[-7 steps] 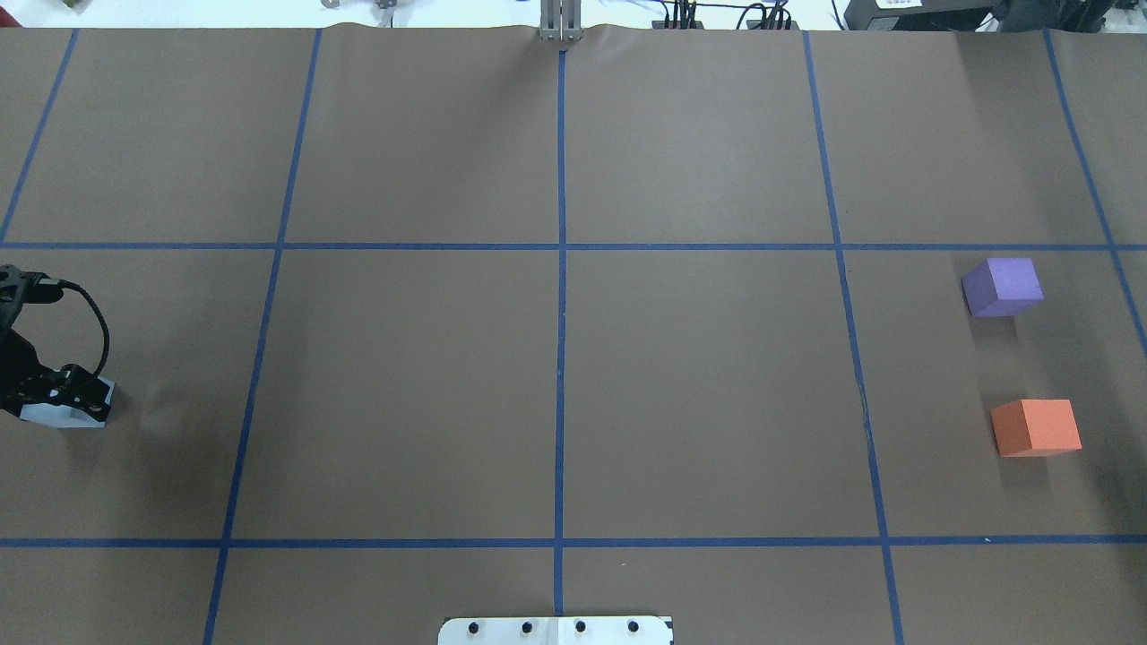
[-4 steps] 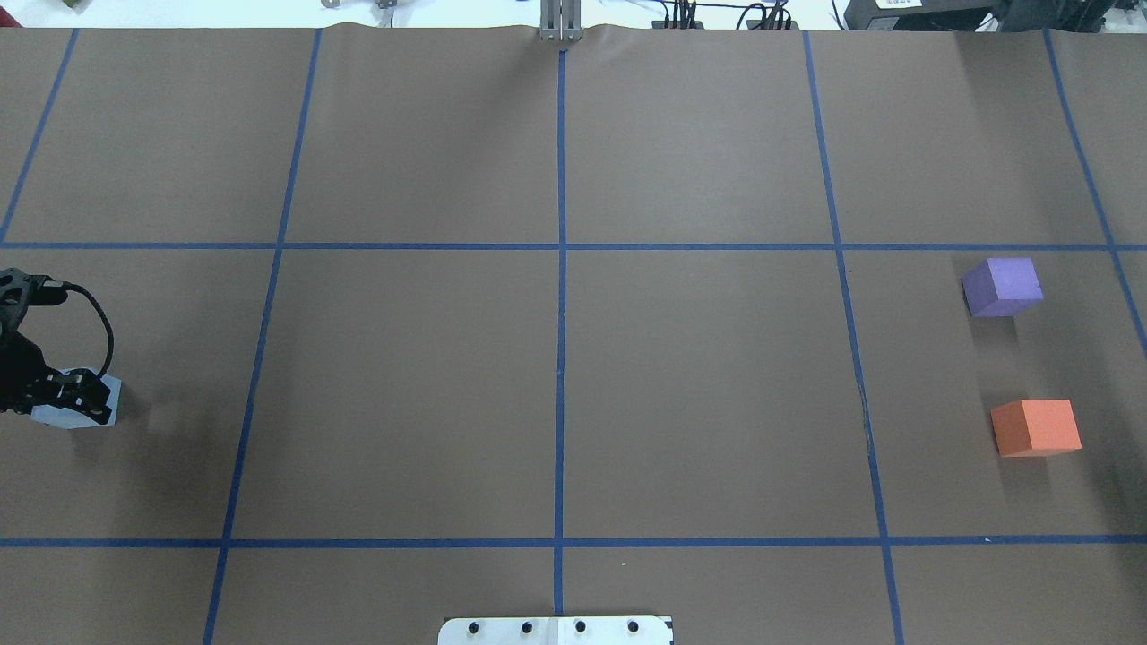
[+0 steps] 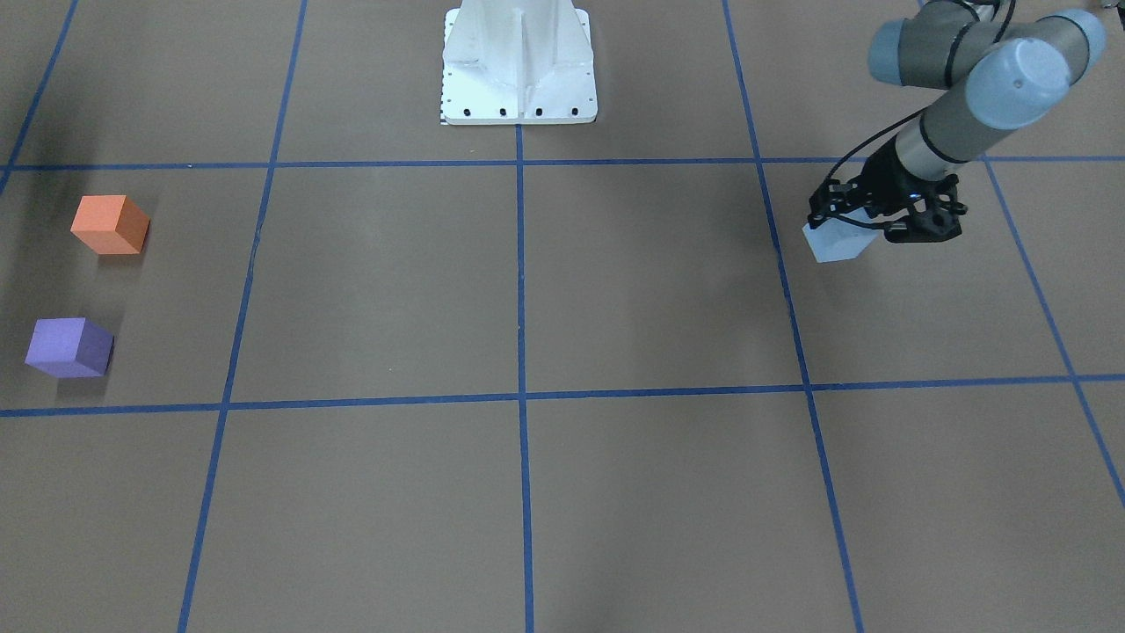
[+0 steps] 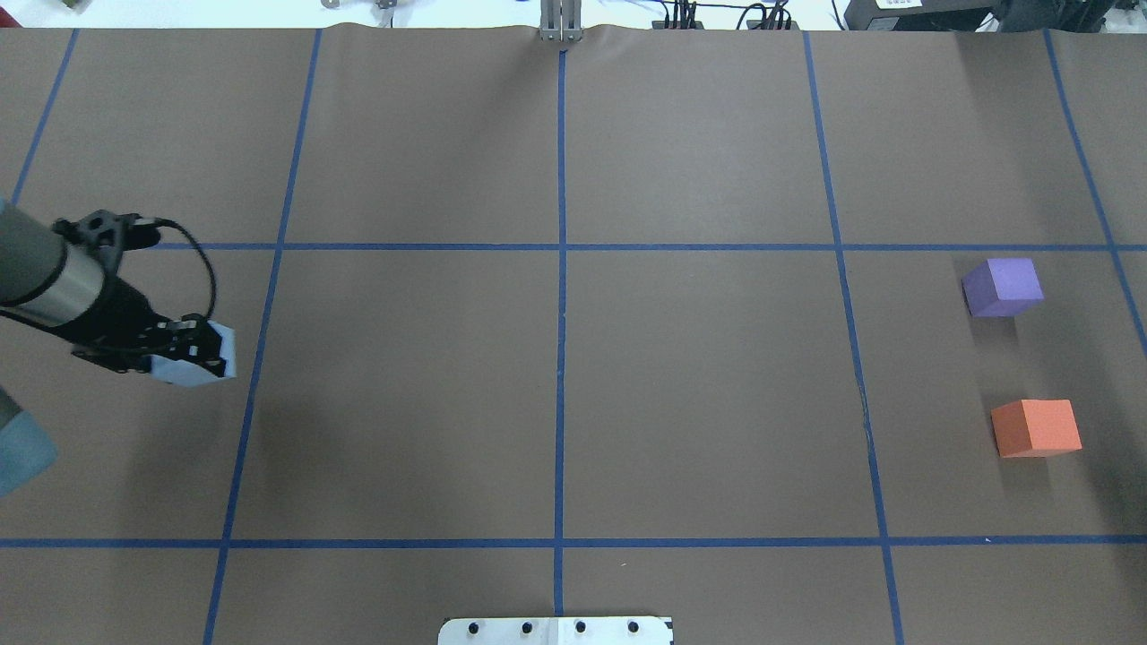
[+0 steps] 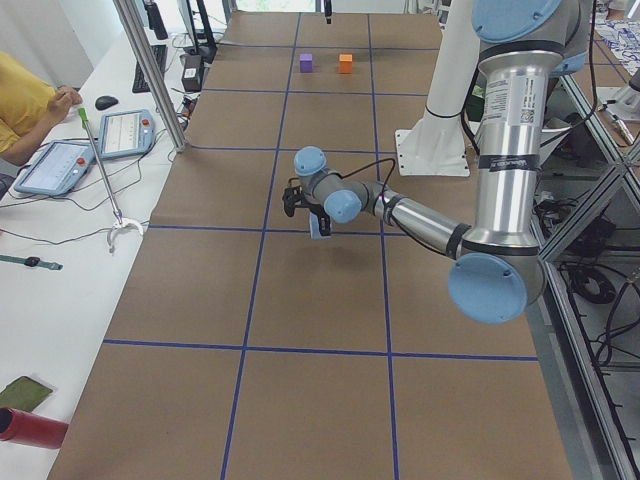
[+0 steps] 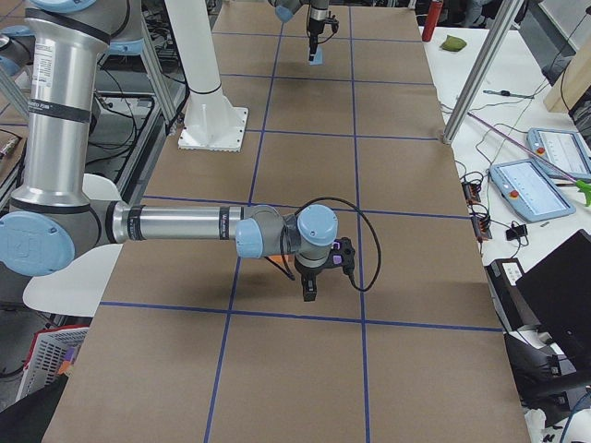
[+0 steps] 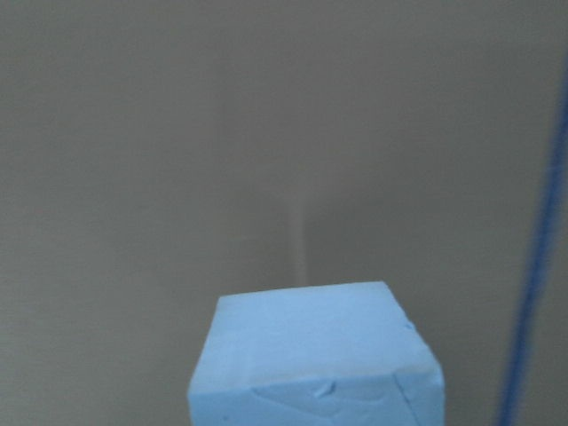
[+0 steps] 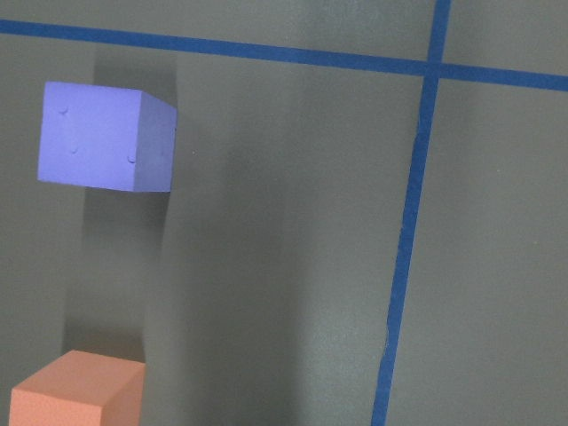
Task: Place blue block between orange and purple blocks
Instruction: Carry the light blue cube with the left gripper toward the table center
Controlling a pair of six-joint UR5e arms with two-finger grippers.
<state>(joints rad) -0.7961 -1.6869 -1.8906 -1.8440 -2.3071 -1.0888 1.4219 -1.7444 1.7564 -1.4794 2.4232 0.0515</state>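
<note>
Left arm extended low over the table, forearm near level, wrist bent so that the left gripper points down. Its fingers are clamped on the single blue block, which hangs clear of the surface directly beneath the wrist. One purple block and one orange block rest side by side, not touching, well apart from this gripper at the far right end. The right gripper points down near that pair, both blocks showing below its wrist camera; its fingers are wide apart.
</note>
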